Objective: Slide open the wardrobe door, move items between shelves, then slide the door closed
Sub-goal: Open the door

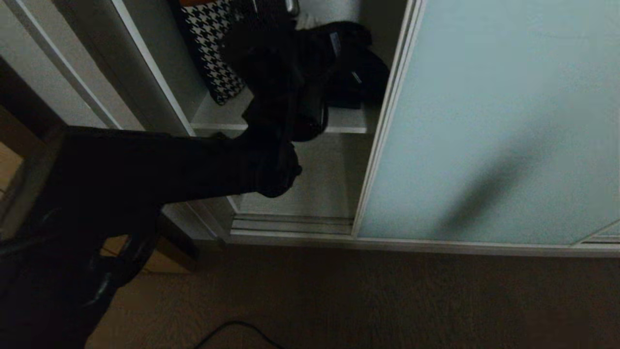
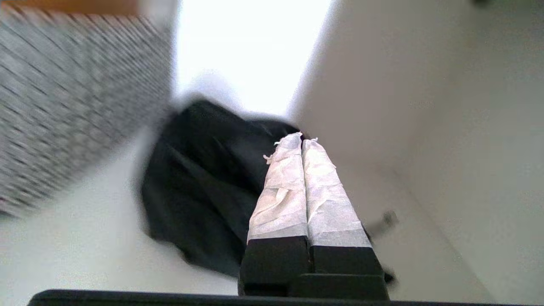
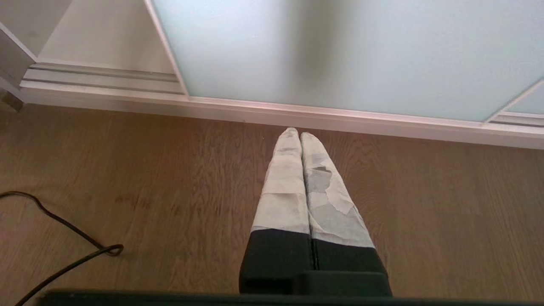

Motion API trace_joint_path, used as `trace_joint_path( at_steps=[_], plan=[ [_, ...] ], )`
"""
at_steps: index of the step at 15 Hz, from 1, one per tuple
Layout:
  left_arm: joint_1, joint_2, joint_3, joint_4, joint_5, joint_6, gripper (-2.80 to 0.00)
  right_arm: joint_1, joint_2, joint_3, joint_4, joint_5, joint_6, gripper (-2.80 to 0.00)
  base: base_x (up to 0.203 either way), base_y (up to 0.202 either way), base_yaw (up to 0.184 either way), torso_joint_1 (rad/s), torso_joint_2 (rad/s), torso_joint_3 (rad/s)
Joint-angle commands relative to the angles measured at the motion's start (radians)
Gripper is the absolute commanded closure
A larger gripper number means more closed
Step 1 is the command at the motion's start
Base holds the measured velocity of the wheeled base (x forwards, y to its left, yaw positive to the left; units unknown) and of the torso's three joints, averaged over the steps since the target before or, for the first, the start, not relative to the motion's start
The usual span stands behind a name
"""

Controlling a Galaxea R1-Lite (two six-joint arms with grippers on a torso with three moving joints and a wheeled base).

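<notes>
Sliding wardrobe door [image 1: 494, 121]: frosted pale blue-green glass in a slim silver-white frame, slid aside to the 3 o'clock half of the head view, leaving the compartment at 12 o'clock uncovered.
Shelf [image 1: 220, 116]: pale grey-white board across the open compartment, carrying both bags.
Houndstooth bag [image 1: 213, 48]: black-and-white with an orange top, leaning at the 11 o'clock end of the shelf against the side wall.
Black bag [image 2: 204, 182]: floppy fabric, slumped on the shelf at the 1 o'clock side of the compartment, just beside the houndstooth bag.
Left hand [image 2: 301, 142]: reached into the compartment above the shelf; its taped fingers [image 2: 327, 199] are pressed together and empty, with the tips over the black bag's edge; whether they touch it cannot be told.
Right hand [image 3: 299, 132]: low in front of the wardrobe, pointing at the door's bottom rail; its taped fingers are closed on nothing.
Floor track [image 1: 290, 225]: ribbed silver rails under the open compartment.
Wooden floor [image 3: 170, 191]: brown boards, with a black cable [image 3: 63, 238] lying at 8 o'clock in the right wrist view.
</notes>
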Motion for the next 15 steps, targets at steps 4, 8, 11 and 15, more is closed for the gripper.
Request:
trace_joint_path(
  at_steps=[4, 8, 11, 15],
  plan=[
    [0.107, -0.266, 0.331, -0.020, 0.053, 0.059, 0.00, 0.000, 0.001, 0.000, 0.000, 0.000, 0.000, 0.00, 0.000, 0.000, 0.000, 0.000, 0.00, 0.000],
    [0.240, -0.583, 0.784, -0.023, 0.061, 0.071, 0.00, 0.000, 0.000, 0.000, 0.000, 0.000, 0.000, 0.00, 0.000, 0.000, 0.000, 0.000, 0.00, 0.000],
    [0.345, -0.860, 1.164, -0.021, 0.065, 0.069, 0.00, 0.000, 0.001, 0.000, 0.000, 0.000, 0.000, 0.00, 0.000, 0.000, 0.000, 0.000, 0.00, 0.000],
    [0.450, -1.257, 1.579, 0.021, 0.096, 0.053, 0.00, 0.000, 0.001, 0.000, 0.000, 0.000, 0.000, 0.00, 0.000, 0.000, 0.000, 0.000, 0.00, 0.000]
  ],
)
